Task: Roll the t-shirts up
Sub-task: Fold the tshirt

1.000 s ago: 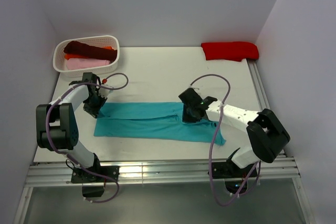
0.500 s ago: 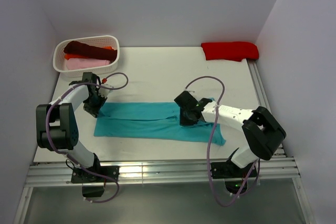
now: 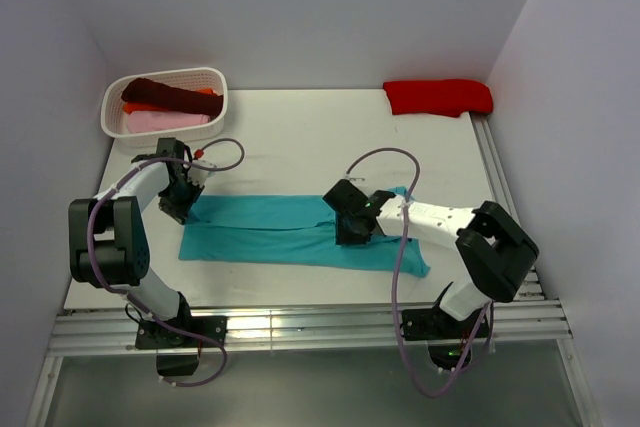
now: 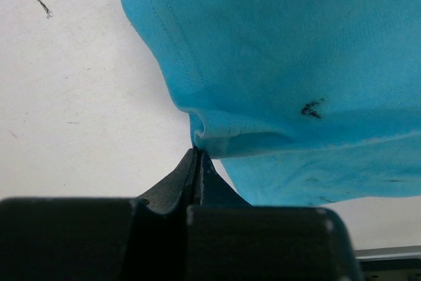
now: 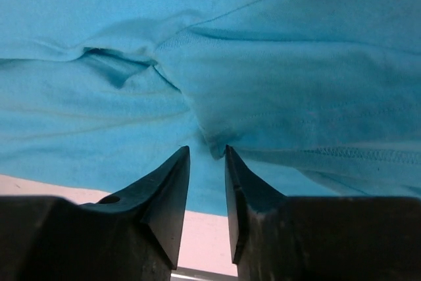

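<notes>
The teal t-shirt lies folded into a long strip across the near middle of the table. My left gripper sits at the middle of the strip's left end. In the left wrist view its jaws are pressed together on the hem of the teal t-shirt. My right gripper is over the right half of the strip. In the right wrist view its jaws stand a narrow gap apart with a raised fold of the teal t-shirt between the tips.
A white basket at the back left holds maroon, orange and pink shirts. A red t-shirt lies at the back right corner. A metal rail runs along the table's right edge.
My right gripper has slid left along the teal strip, taking the cloth fold with it. The left arm has not moved.
</notes>
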Motion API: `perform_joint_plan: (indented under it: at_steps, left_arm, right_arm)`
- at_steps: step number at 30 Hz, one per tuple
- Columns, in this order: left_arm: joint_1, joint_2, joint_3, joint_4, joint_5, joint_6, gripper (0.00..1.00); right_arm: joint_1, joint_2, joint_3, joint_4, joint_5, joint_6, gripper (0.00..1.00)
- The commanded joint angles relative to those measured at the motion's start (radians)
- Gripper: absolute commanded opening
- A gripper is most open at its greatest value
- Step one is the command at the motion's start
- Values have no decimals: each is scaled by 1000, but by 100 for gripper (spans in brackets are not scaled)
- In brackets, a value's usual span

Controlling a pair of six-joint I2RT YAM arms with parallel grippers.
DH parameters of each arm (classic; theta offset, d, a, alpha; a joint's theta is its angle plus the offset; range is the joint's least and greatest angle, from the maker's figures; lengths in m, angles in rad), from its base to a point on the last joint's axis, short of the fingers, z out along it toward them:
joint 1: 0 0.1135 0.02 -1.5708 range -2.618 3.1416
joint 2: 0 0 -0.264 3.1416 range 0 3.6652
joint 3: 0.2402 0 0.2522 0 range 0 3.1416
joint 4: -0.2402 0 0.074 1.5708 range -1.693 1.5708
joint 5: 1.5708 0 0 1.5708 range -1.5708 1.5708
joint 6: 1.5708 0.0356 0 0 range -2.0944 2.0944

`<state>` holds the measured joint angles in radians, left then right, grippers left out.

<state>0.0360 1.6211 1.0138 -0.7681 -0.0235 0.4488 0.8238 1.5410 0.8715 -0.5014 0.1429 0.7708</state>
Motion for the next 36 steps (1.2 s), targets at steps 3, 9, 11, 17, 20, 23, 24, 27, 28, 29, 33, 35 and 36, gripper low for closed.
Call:
perform_joint_plan:
  at_steps: [3, 9, 11, 17, 20, 23, 24, 27, 28, 29, 33, 35, 36]
  left_arm:
    - [7, -3, 0, 0, 7, -7, 0]
    - [7, -10, 5, -7, 11, -4, 1]
    - [7, -13, 3, -8, 10, -2, 1]
    - [7, -20, 3, -8, 10, 4, 1]
    - [7, -15, 11, -13, 16, -1, 1]
    - [7, -7, 16, -13, 16, -1, 0]
    - [8, -6, 16, -14, 16, -2, 0]
    - [7, -6, 19, -13, 16, -2, 0]
    - [7, -6, 19, -14, 16, -1, 0]
    - [7, -7, 19, -14, 16, -2, 0]
    - [7, -9, 14, -14, 16, 1, 0]
    - [7, -9, 12, -11, 16, 1, 1]
    - [7, -7, 12, -11, 16, 1, 1]
  right_arm:
    - [9, -102, 24, -57, 89, 35, 39]
    - [-58, -220, 15, -114, 167, 59, 43]
    - [-109, -249, 6, -120, 188, 51, 43]
    - [-333, -226, 0, -56, 164, -24, 43]
    - [-397, -151, 21, -31, 136, -57, 43]
    - [-417, -84, 32, -17, 110, -74, 43]
    - [-417, -67, 29, -19, 104, -76, 42]
    - [-417, -105, -50, 14, 71, -68, 40]
    - [-416, -122, -69, 27, 58, -67, 38]
    - [-416, -142, -86, 32, 37, -67, 35]
    - [-411, -261, -173, 31, 27, -53, 30]
    - [-411, -291, -196, 29, 15, -54, 27]
    - [-410, -303, -207, 31, 5, -57, 25]
